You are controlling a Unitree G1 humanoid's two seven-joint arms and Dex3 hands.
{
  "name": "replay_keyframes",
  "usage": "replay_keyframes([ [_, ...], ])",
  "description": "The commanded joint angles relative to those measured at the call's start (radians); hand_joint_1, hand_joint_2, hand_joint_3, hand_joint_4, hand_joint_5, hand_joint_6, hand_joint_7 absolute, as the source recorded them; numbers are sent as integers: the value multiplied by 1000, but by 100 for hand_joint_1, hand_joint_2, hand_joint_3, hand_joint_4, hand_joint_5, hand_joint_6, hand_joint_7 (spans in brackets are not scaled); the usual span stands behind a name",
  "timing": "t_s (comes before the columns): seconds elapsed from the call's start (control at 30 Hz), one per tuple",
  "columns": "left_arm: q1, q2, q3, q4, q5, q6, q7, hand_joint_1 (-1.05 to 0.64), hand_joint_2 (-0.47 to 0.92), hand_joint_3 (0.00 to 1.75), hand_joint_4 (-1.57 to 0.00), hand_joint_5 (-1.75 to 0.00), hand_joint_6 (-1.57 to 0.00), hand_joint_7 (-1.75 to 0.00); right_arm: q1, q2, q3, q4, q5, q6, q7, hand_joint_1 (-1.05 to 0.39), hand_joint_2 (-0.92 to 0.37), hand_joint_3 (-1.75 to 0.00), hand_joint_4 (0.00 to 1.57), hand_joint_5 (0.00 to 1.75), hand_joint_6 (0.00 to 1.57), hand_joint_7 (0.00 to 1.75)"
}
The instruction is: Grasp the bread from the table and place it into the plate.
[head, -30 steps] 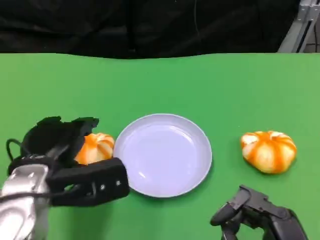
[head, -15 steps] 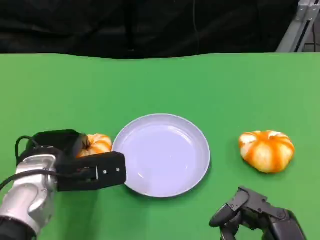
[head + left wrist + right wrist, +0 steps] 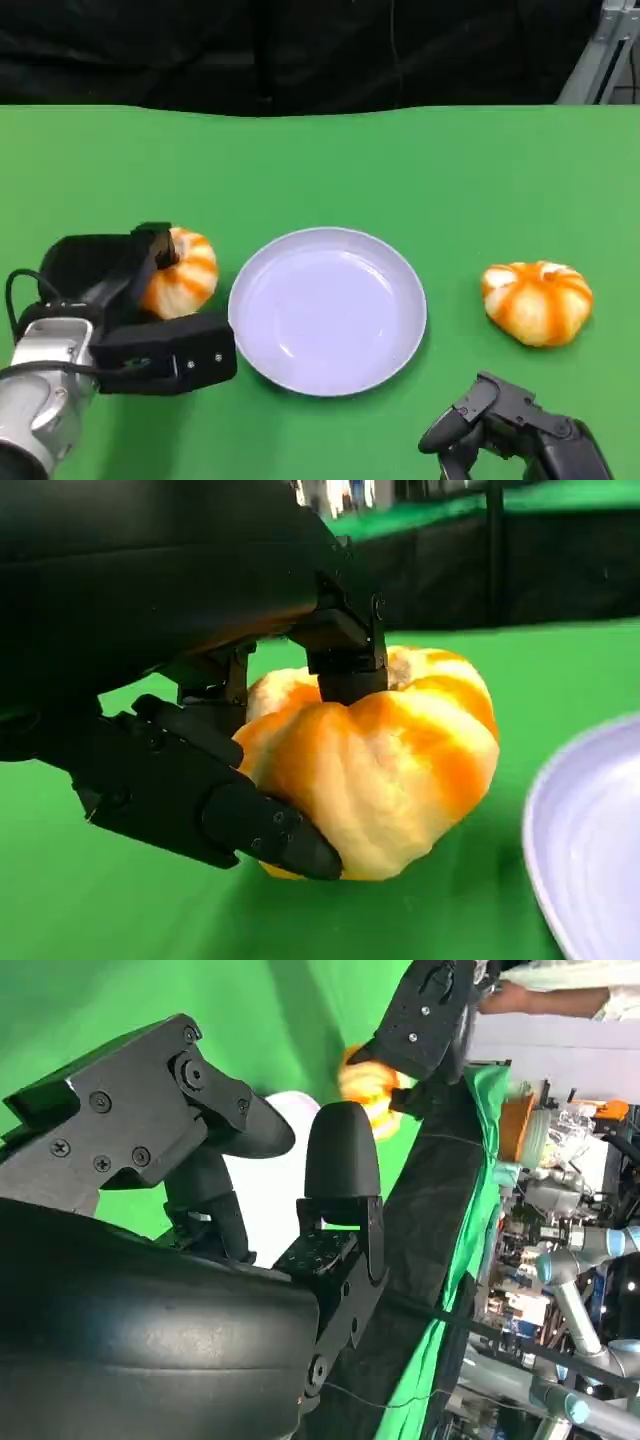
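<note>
Lower right of the head frame, the right hand (image 3: 510, 430) is sitting low at the table's near edge, fingers apart and holding nothing; the right wrist view backs that up, its black fingers (image 3: 340, 1160) standing apart with the pale plate showing between them. Lower left, the silver left forearm (image 3: 40, 400) is coming in from the corner, and the left hand (image 3: 130, 300) is wrapping the bread (image 3: 180, 272): one finger is hooking over the top of the bun and a thick black part is lying below it. Left wrist view is showing it close up, fingers (image 3: 240, 815) pressing on the near underside and on the top of the bread (image 3: 390, 770), so it is being gripped. Whether the bun is lifting off the cloth or resting on it is hard to say from these angles. Mid frame, the pale plate (image 3: 400, 345) is sitting just right of the held bread, nothing in it, apart from the bun by a thin strip of green. Right of the plate, a second orange-and-white bun (image 3: 537, 302) is lying on the green table (image 3: 320, 170), well apart from both hands. Far edge, black cloth backdrop (image 3: 300, 50) is running across the top.
</note>
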Motion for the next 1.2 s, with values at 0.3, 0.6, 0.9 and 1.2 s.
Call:
replay_keyframes([
  [0.3, 3, -12, -9, -97, 33, -73, 338, -24, 52, 93, -94, -175, -69, -175, 1, -6, -3, 12, -3, -20, -8, -14, -54, -105, 68, 160, 71, 126],
  [0.6, 3, -97, -10, -206, -133, -213, 93, -21, 29, 137, -96, -175, -77, -175, 2, -7, 0, 13, -7, -24, -10, -16, -53, -105, 68, 161, 71, 126],
  [0.9, -18, -165, -27, -181, -166, -199, -61, -16, 28, 127, -96, -175, -74, -175, -2, -2, 3, 22, -20, -34, -16, -15, -51, -108, 68, 161, 71, 126],
  [1.2, -29, -198, -50, -145, -181, -154, -181, -19, 47, 94, -84, -175, -75, -133, 3, -2, 7, 15, -23, -32, -18, -15, -51, -109, 69, 161, 72, 125],
])
